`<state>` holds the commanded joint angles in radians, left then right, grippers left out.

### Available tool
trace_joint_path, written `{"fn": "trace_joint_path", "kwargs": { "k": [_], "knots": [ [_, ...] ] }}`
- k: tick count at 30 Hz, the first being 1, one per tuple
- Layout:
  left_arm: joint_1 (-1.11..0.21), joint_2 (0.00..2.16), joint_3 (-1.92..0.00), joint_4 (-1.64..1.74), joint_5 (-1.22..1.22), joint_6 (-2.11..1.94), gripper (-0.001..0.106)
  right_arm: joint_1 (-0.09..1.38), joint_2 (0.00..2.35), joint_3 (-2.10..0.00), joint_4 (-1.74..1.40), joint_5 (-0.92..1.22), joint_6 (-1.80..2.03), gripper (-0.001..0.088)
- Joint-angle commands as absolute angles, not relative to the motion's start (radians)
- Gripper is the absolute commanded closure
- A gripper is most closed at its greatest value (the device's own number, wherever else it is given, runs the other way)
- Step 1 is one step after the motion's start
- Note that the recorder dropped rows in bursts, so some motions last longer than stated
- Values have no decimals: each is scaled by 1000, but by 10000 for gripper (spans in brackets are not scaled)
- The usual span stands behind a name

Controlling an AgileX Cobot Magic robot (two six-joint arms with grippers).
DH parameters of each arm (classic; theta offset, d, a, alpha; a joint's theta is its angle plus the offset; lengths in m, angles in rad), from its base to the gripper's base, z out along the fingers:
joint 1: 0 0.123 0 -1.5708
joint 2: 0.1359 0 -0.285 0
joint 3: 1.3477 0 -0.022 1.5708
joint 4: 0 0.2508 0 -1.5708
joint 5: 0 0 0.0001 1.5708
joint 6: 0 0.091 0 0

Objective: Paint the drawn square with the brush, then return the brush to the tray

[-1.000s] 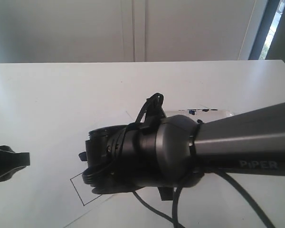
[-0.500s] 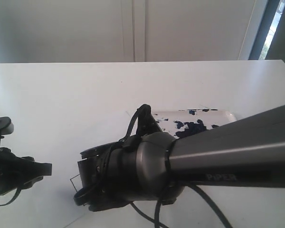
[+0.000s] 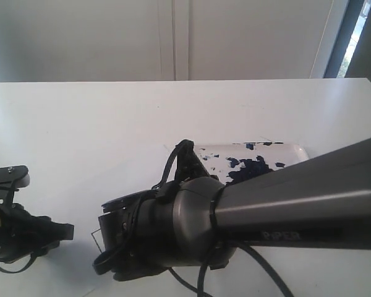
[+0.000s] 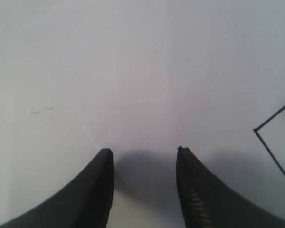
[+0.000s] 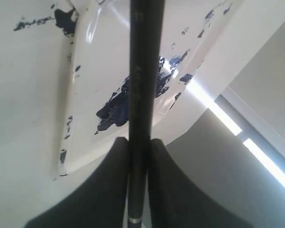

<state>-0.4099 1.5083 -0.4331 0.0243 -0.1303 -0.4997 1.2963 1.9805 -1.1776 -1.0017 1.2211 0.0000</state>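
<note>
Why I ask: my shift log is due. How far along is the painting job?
Done: the long black-handled paintbrush is off the shallow white paint-blotched tray, clamped in the right gripper. In hand: it hangs over the tray, not the thin black-outlined square; the tip is hidden. Left: the square's visible corner is blank, and the paintbrush must go back.
</note>
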Motion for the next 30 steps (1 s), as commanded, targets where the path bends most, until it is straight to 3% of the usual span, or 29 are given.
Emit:
{"fn": "trace_joint_path", "kwargs": {
  "k": [18, 30],
  "knots": [
    [-410, 1510, -433, 24, -111, -497, 574, 1325, 2017, -1178, -992, 1221, 0, 868],
    [-410, 1338, -433, 88, -185, -497, 574, 1325, 2017, -1178, -1009, 1221, 0, 868]
  ]
}}
